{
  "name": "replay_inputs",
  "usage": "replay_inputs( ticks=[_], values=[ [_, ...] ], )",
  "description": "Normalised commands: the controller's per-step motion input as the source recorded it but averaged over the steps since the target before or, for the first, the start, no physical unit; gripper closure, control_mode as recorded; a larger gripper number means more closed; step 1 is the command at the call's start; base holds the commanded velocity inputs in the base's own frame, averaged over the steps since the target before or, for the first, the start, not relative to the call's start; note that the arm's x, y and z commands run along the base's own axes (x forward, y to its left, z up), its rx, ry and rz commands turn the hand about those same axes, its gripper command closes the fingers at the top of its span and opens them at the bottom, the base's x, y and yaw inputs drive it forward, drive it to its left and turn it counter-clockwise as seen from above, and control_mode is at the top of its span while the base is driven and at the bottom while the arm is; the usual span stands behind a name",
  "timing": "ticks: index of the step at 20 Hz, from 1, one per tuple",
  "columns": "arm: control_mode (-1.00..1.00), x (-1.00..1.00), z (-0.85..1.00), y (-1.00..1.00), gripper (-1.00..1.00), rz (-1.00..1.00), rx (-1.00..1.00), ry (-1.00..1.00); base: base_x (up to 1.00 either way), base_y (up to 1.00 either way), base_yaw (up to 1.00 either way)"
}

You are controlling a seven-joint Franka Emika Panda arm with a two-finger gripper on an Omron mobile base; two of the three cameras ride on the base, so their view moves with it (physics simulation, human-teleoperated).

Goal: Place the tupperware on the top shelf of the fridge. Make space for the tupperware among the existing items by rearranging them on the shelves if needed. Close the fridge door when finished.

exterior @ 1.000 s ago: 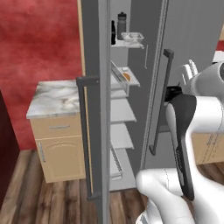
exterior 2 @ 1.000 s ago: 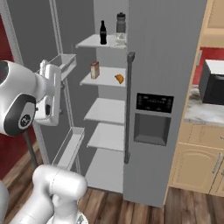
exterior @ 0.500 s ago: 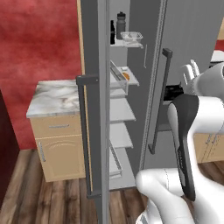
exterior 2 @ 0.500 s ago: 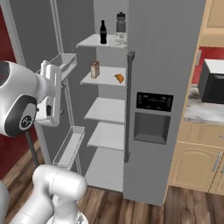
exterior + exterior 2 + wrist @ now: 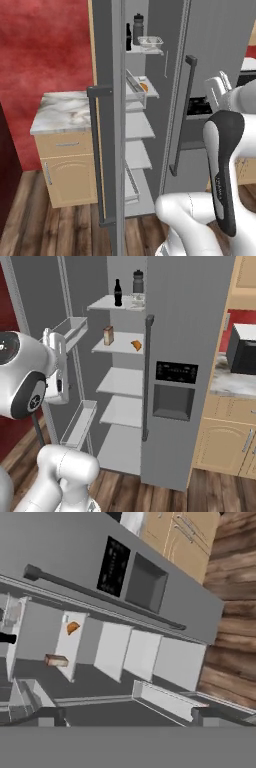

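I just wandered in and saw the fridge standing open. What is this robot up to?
It is about to close the fridge. The tupperware sits on the top shelf, beside the sports bottle and cola bottle. One shelf down lie a carton and a croissant piece. The gripper is open and holds nothing, pulled back from the shelves. The fridge door is open, so closing it remains.
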Motion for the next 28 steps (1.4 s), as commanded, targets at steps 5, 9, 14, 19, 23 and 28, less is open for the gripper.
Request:
replay_inputs(
  ticks=[5, 9, 14, 19, 23, 28],
  values=[
    [-1.00, -0.13, 0.00, 0.69, -1.00, 0.44, -0.22, -0.03, 0.00, 0.00, 0.00],
    [-1.00, -0.03, 0.00, 1.00, -1.00, 0.42, -0.42, 0.01, 0.00, 0.00, 0.00],
    [-1.00, -0.28, -0.01, 1.00, -1.00, 0.42, -0.51, 0.09, 0.00, 0.00, 0.00],
    [-1.00, -0.09, -0.21, 1.00, -1.00, 0.34, -0.51, 0.14, 0.00, 0.00, 0.00],
    [-1.00, 0.03, -0.44, 1.00, -1.00, 0.24, -0.49, 0.17, 0.00, 0.00, 0.00],
    [-1.00, 0.28, -0.48, 0.94, -1.00, 0.12, -0.45, 0.05, 0.00, 0.00, 0.00]
  ],
)
